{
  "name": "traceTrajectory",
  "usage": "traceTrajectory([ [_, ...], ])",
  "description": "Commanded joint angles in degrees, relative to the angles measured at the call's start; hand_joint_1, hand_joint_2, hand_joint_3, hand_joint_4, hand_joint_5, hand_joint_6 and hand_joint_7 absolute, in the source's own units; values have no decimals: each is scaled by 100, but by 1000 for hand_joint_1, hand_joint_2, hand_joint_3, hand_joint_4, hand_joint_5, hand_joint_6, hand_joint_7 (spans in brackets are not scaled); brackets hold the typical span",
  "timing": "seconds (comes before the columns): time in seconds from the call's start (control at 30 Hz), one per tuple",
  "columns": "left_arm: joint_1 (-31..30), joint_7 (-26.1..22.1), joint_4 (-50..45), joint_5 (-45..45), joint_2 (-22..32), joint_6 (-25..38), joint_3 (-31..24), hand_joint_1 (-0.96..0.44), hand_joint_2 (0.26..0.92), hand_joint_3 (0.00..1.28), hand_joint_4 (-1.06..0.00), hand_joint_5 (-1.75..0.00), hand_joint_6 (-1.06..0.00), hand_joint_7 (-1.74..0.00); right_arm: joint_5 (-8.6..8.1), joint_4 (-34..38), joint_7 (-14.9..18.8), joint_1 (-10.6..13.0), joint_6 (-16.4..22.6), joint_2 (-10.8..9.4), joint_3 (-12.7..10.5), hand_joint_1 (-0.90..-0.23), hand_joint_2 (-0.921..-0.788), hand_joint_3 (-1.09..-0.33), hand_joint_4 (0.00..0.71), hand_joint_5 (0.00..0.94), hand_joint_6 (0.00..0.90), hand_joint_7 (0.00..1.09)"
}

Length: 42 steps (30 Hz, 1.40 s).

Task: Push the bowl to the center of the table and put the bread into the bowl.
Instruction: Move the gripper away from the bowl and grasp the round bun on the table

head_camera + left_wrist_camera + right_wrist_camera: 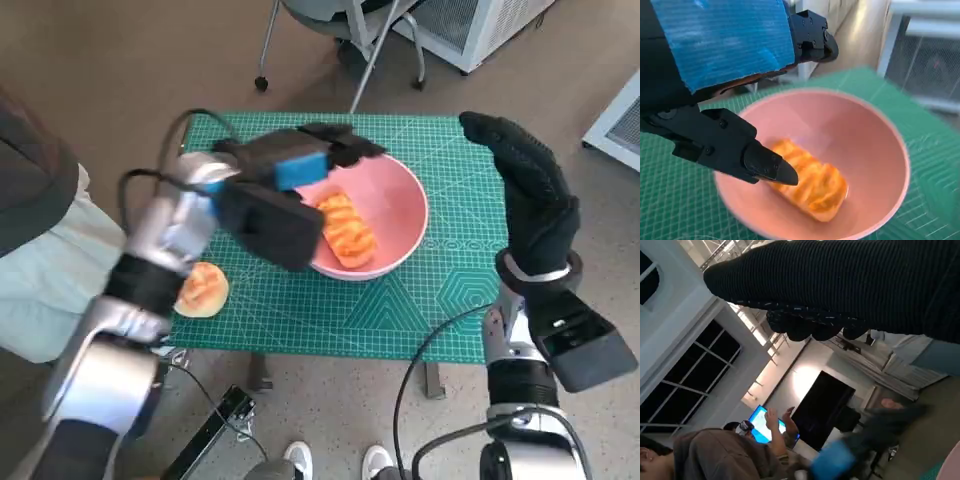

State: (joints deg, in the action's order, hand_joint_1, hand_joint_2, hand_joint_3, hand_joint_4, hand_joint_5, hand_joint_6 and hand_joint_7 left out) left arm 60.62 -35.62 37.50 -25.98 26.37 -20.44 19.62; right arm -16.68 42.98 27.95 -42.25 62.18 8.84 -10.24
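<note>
Covering the tabletop (455, 300) is a green cutting mat, on which everything is set. A pink bowl (405, 200) is seen near the mat's middle, and a glazed bread (348, 232) is lying inside it on the bottom. The left hand (285, 195) is held over the bowl's left rim, its black fingers (765, 165) spread apart just above the bread, nothing gripped. The right hand (530, 190) is raised beside the bowl, apart from it, fingers extended and empty. A round bun (202, 289) is left near the mat's left edge.
</note>
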Motion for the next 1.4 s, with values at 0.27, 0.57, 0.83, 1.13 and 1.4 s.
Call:
traceTrajectory([
  [0.27, -1854, -903, -2982, 982, 1483, 851, -1285, -74, 768, 0, -37, -12, -214, -94, -37, 87, 18, 89, -62, -51, 29, -544, -921, -680, 363, 3, 33, 835],
  [0.57, -3018, -993, -3611, 1086, 2190, 1009, -1764, -115, 765, 1, -50, -7, -233, -66, -165, 152, 146, 39, -84, -63, 57, -552, -921, -679, 362, 2, 28, 841],
  [0.83, -3624, -975, -3822, 984, 2419, 1366, -1773, -118, 766, 1, -58, -5, -245, -49, -252, 279, 290, -45, -82, -108, 59, -546, -921, -680, 363, 2, 21, 845],
  [1.13, -3789, -944, -3633, 793, 2266, 1713, -1466, -102, 767, 1, -61, -2, -251, -30, -344, 296, 441, -81, -150, -170, 57, -519, -921, -692, 369, 5, 12, 843],
  [1.4, -3658, -863, -3105, 561, 2002, 1879, -1029, -93, 770, 2, -58, 0, -251, -17, -431, 225, 562, -58, -217, -171, 61, -515, -921, -698, 369, 4, 10, 844],
])
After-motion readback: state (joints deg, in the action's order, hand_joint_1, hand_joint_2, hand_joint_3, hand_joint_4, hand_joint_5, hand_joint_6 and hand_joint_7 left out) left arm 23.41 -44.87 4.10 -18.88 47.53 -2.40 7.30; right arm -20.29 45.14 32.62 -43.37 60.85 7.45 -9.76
